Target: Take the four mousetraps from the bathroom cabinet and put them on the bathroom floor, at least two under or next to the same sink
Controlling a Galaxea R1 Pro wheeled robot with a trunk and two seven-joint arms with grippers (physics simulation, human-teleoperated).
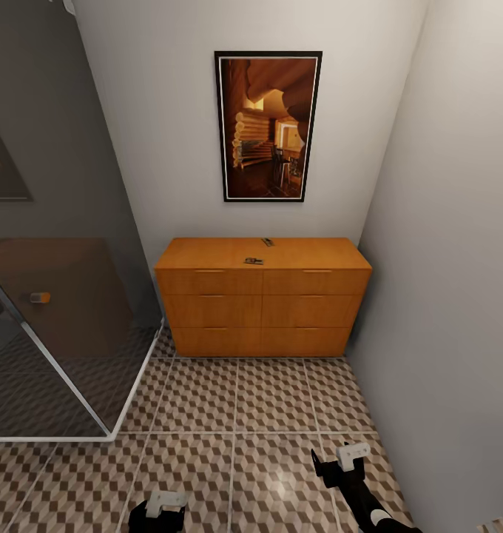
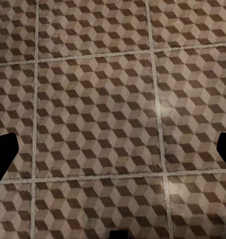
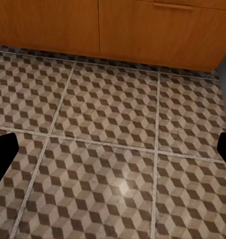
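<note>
The orange-brown cabinet (image 1: 262, 300) stands against the far wall under a framed picture. Two small mousetraps lie on its flat top, one near the front edge (image 1: 254, 260) and one further back (image 1: 268, 241). The cube-patterned bathroom floor (image 1: 270, 396) stretches from the cabinet to me. My left gripper (image 1: 163, 507) hangs low at the near edge, well short of the cabinet. In its wrist view it (image 2: 113, 159) is open over bare tiles. My right gripper (image 1: 339, 463) is also low and open (image 3: 113, 154), facing the cabinet's bottom drawers (image 3: 113, 25).
A dark smoked-glass shower enclosure (image 1: 55, 311) with a white base rail fills the left side. A plain wall (image 1: 458, 296) closes the right side beside the cabinet. Open tiled floor lies between me and the cabinet.
</note>
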